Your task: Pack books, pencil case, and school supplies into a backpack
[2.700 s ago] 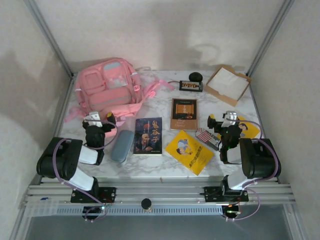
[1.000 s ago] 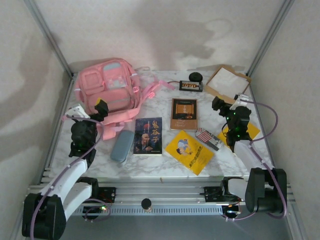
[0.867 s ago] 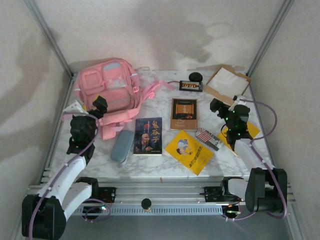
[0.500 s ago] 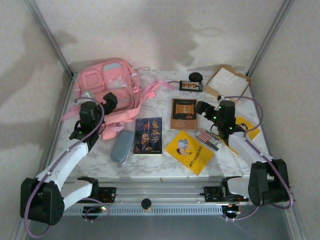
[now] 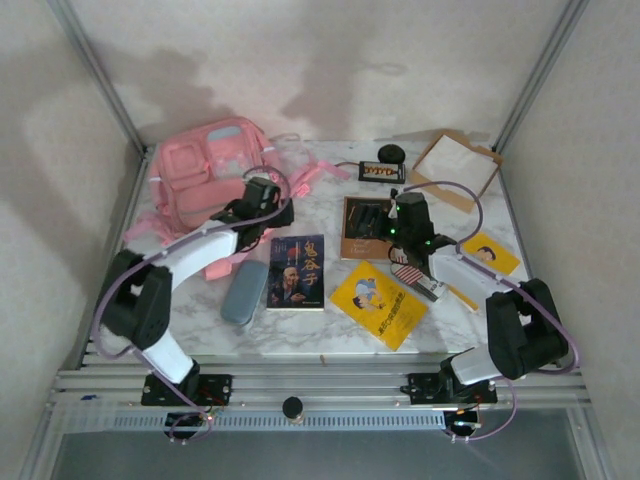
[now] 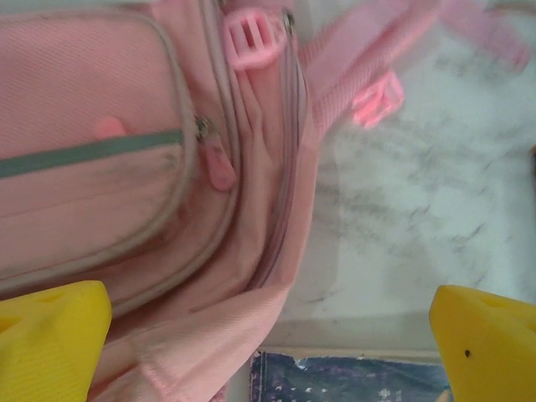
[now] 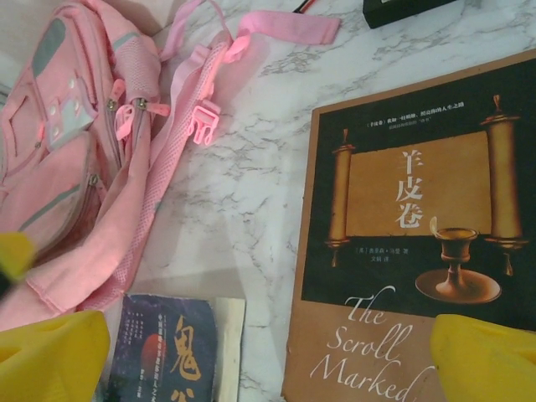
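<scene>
At the backpack (image 5: 205,170) edge, left fingers (image 6: 50,335) stand apart, empty; right fingers (image 7: 486,356) stand apart over the brown book (image 7: 410,218). Zips (image 6: 219,167) look shut; the loose strap (image 7: 285,29) may snag.

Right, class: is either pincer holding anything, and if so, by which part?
Nothing is held. The left pincer is open above the backpack at its edge, and the right pincer is open above the brown book.

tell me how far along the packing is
Nothing is packed: the four books, pencil case and striped pack lie outside the backpack. Nothing is held; left fingers open at the backpack's edge, right fingers open over the brown book. All packing remains.
</scene>
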